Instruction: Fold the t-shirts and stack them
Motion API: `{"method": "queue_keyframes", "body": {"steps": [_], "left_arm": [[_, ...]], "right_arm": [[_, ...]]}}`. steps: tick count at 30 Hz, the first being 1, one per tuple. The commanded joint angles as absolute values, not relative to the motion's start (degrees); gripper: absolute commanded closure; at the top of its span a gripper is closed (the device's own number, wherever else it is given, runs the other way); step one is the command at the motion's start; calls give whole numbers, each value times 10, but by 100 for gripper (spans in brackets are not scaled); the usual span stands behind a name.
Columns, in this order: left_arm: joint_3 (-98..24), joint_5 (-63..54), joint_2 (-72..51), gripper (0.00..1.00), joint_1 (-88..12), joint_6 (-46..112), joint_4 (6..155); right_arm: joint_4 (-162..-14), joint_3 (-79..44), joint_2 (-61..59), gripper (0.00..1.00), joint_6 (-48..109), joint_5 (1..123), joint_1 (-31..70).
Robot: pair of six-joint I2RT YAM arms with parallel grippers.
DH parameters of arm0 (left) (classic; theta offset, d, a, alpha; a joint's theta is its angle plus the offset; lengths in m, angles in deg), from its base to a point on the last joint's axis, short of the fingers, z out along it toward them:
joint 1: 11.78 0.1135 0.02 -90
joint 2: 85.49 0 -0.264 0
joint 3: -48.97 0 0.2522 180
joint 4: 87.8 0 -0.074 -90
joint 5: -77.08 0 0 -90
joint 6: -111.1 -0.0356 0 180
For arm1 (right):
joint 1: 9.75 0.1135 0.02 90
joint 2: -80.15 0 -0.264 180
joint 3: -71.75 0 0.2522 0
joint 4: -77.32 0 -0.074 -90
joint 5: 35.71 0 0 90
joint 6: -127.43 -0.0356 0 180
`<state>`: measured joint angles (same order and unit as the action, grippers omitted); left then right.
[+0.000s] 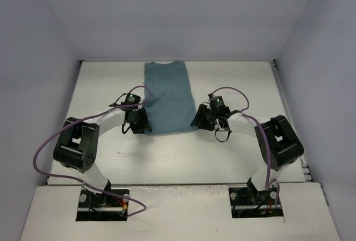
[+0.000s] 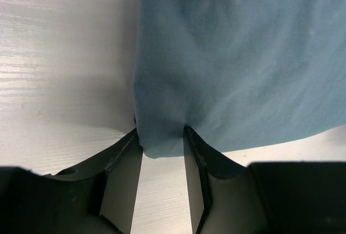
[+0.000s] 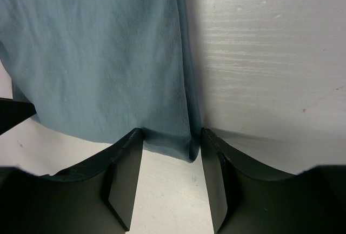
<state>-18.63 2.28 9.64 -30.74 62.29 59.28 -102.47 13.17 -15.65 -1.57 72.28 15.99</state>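
The teal t-shirt (image 1: pixel 167 96) lies on the white table as a long narrow strip, collar end at the back. My left gripper (image 1: pixel 146 129) sits at its near left corner. In the left wrist view that corner (image 2: pixel 162 142) bunches between the two black fingertips, and the jaws stand partly open around it. My right gripper (image 1: pixel 195 124) is at the near right corner. The right wrist view shows the folded edge of the t-shirt (image 3: pixel 97 55) between the fingertips of that gripper (image 3: pixel 172 139), with a gap left beside the right finger. Both corners rest on the table.
The white table (image 1: pixel 100 85) is enclosed by pale walls at the back and on both sides. A raised white ledge (image 1: pixel 178 196) with both arm bases runs along the near edge. Purple cables (image 1: pixel 41 152) loop off each arm.
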Motion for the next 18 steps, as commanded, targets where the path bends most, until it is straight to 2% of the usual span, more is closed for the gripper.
{"method": "queue_keyframes", "body": {"steps": [1,4,6,8,10,13,18], "left_arm": [[-155,11,123,73,-309,623,587],[-157,11,128,84,-309,621,590],[-158,14,133,89,-309,621,592],[-162,16,136,98,-309,616,592],[-164,19,135,100,-309,608,594],[-162,25,126,100,-309,597,588],[-127,36,59,100,-310,585,550]], "right_arm": [[-971,162,-158,58,-27,718,173],[-971,163,-160,65,-29,714,177],[-971,162,-162,71,-28,713,178],[-971,160,-165,79,-25,707,178],[-971,156,-166,92,-16,697,178],[-969,150,-155,100,-2,691,178],[-954,167,-105,100,1,684,187]]}}
